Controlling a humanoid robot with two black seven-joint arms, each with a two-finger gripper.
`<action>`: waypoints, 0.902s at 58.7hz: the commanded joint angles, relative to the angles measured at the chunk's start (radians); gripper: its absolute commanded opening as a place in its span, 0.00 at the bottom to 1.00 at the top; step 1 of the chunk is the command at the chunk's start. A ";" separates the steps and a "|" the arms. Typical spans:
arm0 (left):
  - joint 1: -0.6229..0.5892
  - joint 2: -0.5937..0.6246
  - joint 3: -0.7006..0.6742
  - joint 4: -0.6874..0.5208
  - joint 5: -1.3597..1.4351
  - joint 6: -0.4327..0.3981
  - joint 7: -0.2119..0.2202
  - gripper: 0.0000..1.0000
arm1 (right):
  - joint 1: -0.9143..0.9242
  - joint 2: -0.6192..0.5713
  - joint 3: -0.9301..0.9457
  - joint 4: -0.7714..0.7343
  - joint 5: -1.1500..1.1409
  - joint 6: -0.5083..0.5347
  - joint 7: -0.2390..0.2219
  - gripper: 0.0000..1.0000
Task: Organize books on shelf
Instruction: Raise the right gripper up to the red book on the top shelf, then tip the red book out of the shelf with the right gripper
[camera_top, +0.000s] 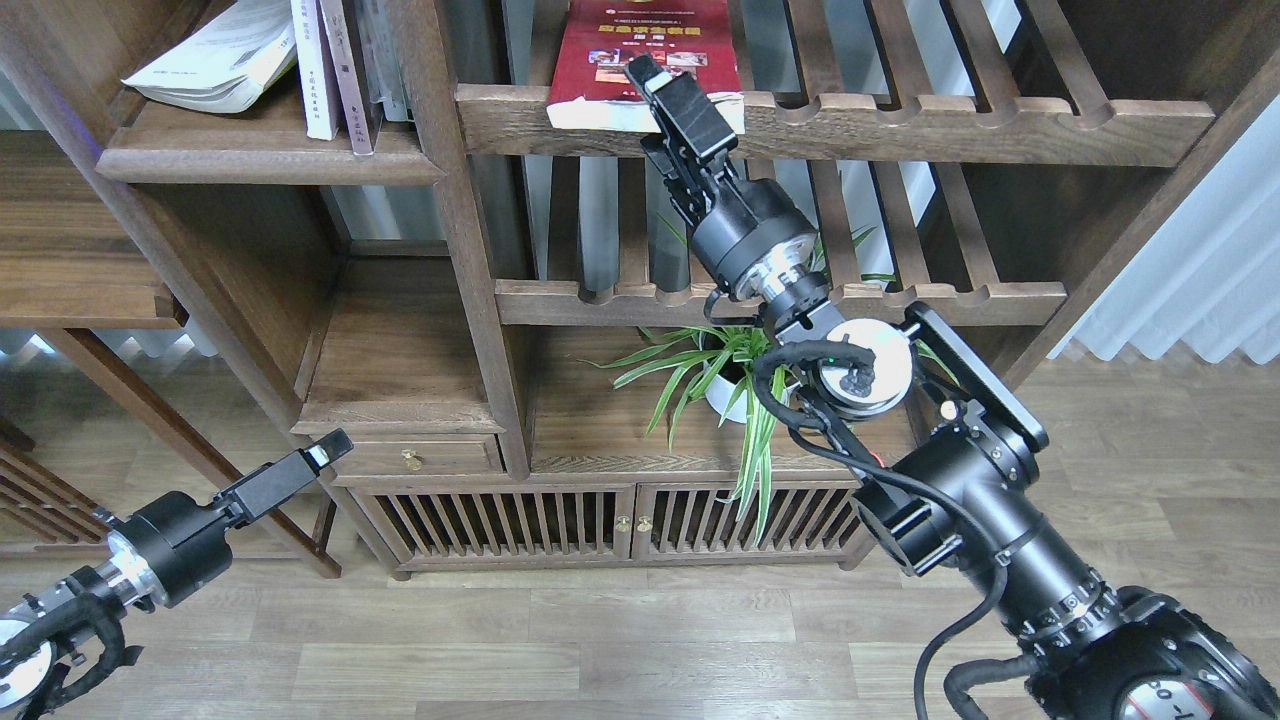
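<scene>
Closest to my view is the thick elbow of my right arm, which rises from the lower right corner toward the bookcase. At its far end the right gripper (665, 100) has its fingers clamped on the front edge of the dark red book (640, 50), one finger above the cover and the other beneath. That book lies flat on the upper slatted rack (900, 125), its near edge overhanging the scalloped front rail.

Low on the left, my left gripper (315, 455) hangs in the air in front of the small drawer (420, 458), holding nothing; its fingers are wide open (seen nearly edge-on).

Up in the left bay, the solid plank shelf (250, 160) carries an open white book (215, 65) leaning at a slant, and beside it two thin volumes (330, 70) standing upright against the post. A potted spider plant (725, 385) sits on the cabinet top below the lower rack, partly hidden behind my right wrist.
</scene>
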 joint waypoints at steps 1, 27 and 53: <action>0.000 0.002 -0.009 0.000 0.000 0.000 0.000 0.99 | 0.001 0.000 -0.004 0.007 0.000 -0.045 0.000 0.51; 0.072 0.002 -0.080 0.023 -0.002 0.000 0.000 0.99 | 0.024 0.000 -0.090 0.007 -0.008 -0.063 0.002 0.05; 0.077 -0.008 -0.091 0.066 -0.012 0.000 -0.003 0.99 | -0.066 0.000 -0.050 0.217 -0.032 -0.066 0.051 0.05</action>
